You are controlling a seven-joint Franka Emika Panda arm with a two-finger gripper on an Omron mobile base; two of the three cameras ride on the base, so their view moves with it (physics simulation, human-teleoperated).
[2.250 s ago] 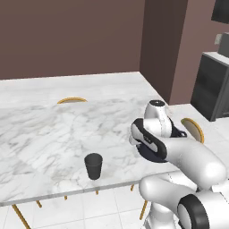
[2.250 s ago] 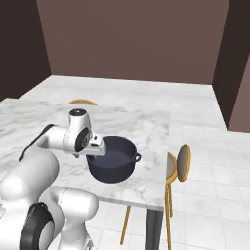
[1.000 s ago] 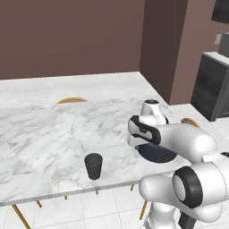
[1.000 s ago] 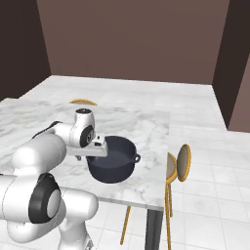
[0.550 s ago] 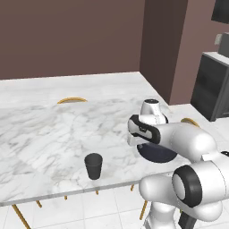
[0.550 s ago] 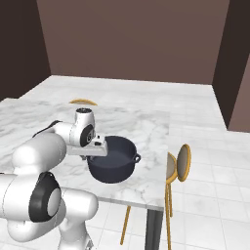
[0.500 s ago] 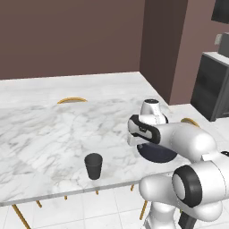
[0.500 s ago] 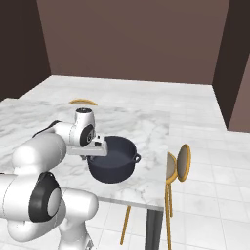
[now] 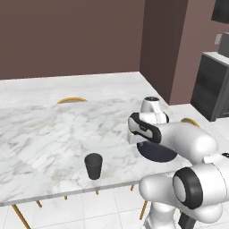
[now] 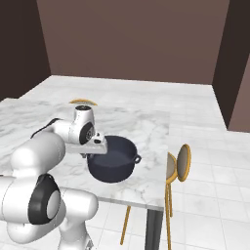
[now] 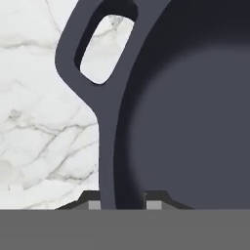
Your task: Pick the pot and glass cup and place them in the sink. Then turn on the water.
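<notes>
Gripping the pot [image 11: 195, 112] by its rim: in the hand view the two fingertips [image 11: 155, 204] sit either side of the rim wall, one outside, one inside, closed onto it, just below a loop handle [image 11: 100, 44] through which marble shows; gripper [image 11: 122, 202] clamped on pot; in the right base view the gripper [image 10: 95, 149] is at the pot's [image 10: 112, 163] near-left edge, the arm bent low over it; pot stands upright on the table [image 10: 141, 127], near the table's right front corner, its other handle [image 10: 138, 158] pointing toward the chair [image 10: 181, 163]; pot empty, inside dark; in the left base view the pot [image 9: 156, 153] is mostly hidden behind the arm, a dark crescent showing under the forearm; cup [image 9: 93, 166] stands upright on the table [image 9: 44, 134] near its front edge, well apart from the pot, to its left; a second chair back [image 9: 71, 100] shows at the table's far side.
</notes>
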